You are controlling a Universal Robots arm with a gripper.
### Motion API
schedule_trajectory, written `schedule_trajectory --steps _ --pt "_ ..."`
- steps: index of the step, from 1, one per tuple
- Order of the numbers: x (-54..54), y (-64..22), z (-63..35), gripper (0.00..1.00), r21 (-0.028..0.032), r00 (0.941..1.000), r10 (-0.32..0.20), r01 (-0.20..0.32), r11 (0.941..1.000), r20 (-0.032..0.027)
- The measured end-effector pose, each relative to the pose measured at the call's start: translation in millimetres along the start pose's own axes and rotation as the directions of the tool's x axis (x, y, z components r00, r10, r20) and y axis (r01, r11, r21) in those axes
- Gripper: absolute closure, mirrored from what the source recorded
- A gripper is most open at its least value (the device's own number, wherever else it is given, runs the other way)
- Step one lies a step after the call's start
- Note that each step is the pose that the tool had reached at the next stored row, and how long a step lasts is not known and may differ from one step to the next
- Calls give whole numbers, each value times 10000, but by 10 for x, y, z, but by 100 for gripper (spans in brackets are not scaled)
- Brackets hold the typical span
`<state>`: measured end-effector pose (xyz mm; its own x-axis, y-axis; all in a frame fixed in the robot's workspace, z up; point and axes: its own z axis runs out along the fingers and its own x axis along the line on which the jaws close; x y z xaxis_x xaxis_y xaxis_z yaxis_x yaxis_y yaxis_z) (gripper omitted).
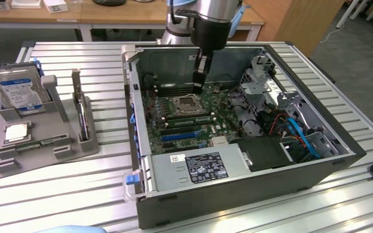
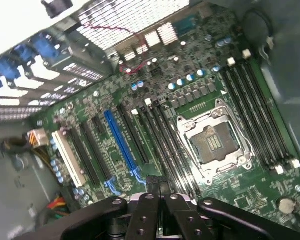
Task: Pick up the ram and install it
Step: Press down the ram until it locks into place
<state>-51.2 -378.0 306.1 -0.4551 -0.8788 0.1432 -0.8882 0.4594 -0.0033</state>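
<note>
A slatted metal table stands on grey carpet floor. Behind the table runs a long wooden desk; near that desk's end stands a wooden cabinet.

No readable text (labels too small) anywhere.

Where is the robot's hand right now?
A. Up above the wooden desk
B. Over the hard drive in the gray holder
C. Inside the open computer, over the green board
C: the hand reaches down inside the open computer case, just above the green motherboard.
</note>
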Motion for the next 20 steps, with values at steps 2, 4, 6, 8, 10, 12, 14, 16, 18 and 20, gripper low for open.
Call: schedule_trajectory --steps 2,4,6,8,10,12,14,16,18,20 --pt "0 0 1 90 -50 9994 346 -346 9994 -2" --pt "0 0 1 90 -99 9977 682 -682 9976 -5" --pt "0 0 2 90 -148 9947 1024 -1024 9946 -11" --pt "0 0 2 90 -194 9909 1348 -1348 9907 -19" --pt "0 0 3 90 -240 9861 1664 -1664 9858 -26" --pt "0 0 4 90 -287 9800 1990 -1990 9796 -36" --pt "-1 0 5 90 -333 9731 2304 -2305 9725 -47" --pt "-1 0 6 90 -376 9653 2611 -2611 9646 -59" --pt "-1 1 6 90 -403 9600 2800 -2800 9592 -68" --pt "-1 0 6 90 -404 9599 2802 -2802 9591 -68"
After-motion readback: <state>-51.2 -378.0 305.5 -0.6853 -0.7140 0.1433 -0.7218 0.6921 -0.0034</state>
